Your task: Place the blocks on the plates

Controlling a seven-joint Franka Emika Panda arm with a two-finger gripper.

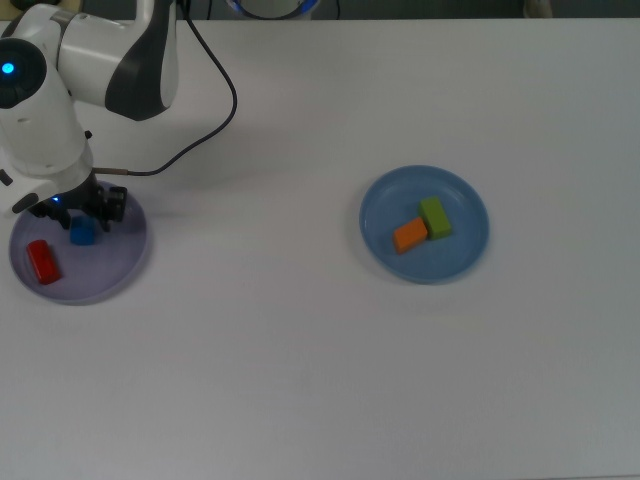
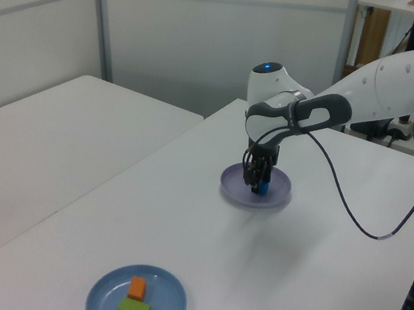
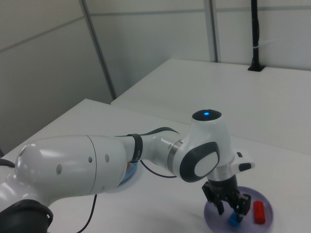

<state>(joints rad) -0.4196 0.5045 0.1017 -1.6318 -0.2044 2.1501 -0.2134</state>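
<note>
The pale lavender plate lies at the top view's left and holds the red block and the small blue block. My gripper stands over the plate's far part, open. The blue block lies on the plate just under and between its spread fingers. The right view shows the gripper above the blue block, with the red block beside it. The blue plate at the top view's right holds the orange block and the green block, which touch each other.
A black cable trails from the arm across the table toward the top view's far edge. In the left view the lavender plate is far from the blue plate, with bare white table between them.
</note>
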